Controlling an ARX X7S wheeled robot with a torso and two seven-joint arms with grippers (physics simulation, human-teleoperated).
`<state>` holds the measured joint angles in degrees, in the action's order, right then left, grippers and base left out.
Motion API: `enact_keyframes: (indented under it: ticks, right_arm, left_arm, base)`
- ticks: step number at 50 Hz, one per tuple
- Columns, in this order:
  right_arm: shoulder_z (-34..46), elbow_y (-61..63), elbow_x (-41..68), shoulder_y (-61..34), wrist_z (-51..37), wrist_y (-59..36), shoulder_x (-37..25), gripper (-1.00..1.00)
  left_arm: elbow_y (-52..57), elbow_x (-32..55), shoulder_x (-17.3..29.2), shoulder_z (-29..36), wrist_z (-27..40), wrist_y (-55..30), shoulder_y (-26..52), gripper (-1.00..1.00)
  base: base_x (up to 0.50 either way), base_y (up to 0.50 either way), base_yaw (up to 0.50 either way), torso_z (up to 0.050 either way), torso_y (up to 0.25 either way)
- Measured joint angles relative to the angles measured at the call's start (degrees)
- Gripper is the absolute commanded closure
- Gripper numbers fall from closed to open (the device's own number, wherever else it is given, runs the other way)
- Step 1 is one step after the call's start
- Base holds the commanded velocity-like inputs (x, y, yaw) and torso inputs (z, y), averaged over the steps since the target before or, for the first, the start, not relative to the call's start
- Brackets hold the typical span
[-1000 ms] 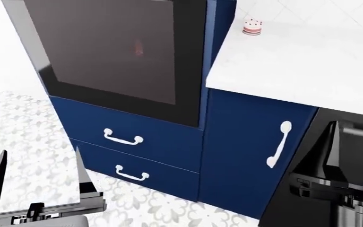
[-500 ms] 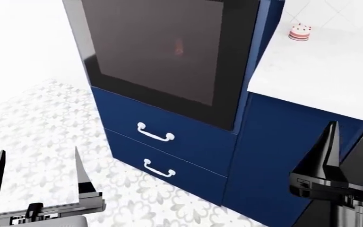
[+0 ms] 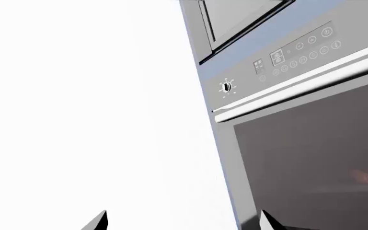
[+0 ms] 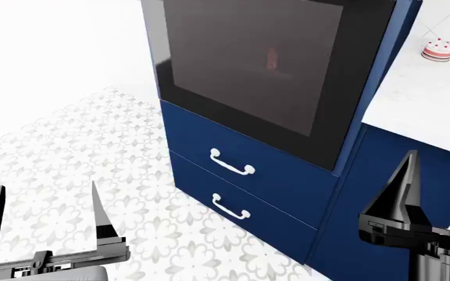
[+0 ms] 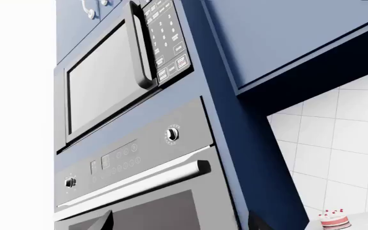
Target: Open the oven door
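The oven door point(image 4: 256, 70), a black-framed panel with dark tinted glass, stands shut in the navy cabinet column ahead. Its silver bar handle point(image 5: 132, 184) runs along the top edge under the control panel, and the handle point(image 3: 299, 81) also crosses the left wrist view. My left gripper point(image 4: 44, 225) hangs open, low and left of the oven, away from it. My right gripper point(image 4: 440, 193) is open too, low at the right in front of the navy cabinet. Neither touches the door. Between the open tips of the left gripper point(image 3: 184, 221) lies the door's left edge; the right gripper point(image 5: 178, 221) faces the door below the handle.
Two navy drawers with white handles point(image 4: 233, 163) point(image 4: 231, 208) sit under the oven. A white counter point(image 4: 428, 99) with a small cake point(image 4: 437, 49) is to the right. A microwave point(image 5: 107, 76) sits above the oven. Patterned floor point(image 4: 77, 152) spreads to the left.
The head view has swung left: oven, drawers and counter slid rightward in the picture, and the cabinet door's tall white handle left the view. Both grippers keep their places and stay open.
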<state>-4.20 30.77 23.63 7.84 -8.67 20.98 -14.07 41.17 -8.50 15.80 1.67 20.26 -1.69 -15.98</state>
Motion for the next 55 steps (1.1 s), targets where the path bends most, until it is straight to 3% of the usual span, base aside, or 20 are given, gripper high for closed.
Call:
enact_keyframes:
  ticks: [11,24,55]
  right_arm:
    - [0.11,0.0,0.02,-0.03,-0.42,0.01,-0.24,-1.0]
    - [0.38,-0.15,-0.66,-0.1,-0.93,0.01,-0.42,-1.0]
    - [1.15,-0.17,-0.66,-0.03,-1.4,-0.12,-1.43,-1.0]
  left_arm:
    - [-0.07,0.16,0.25,0.12,0.24,-0.18,0.16,-1.0]
    - [0.0,0.24,0.54,0.2,0.62,-0.24,0.09,-1.0]
    - [0.04,0.34,1.13,0.7,1.33,-0.43,0.19,-1.0]
  base:
    - [0.0,0.0,0.5,0.0,0.0]
    - [0.0,-0.01,0.0,0.0,0.0]
    - [0.33,-0.3,0.0,0.0,0.0]
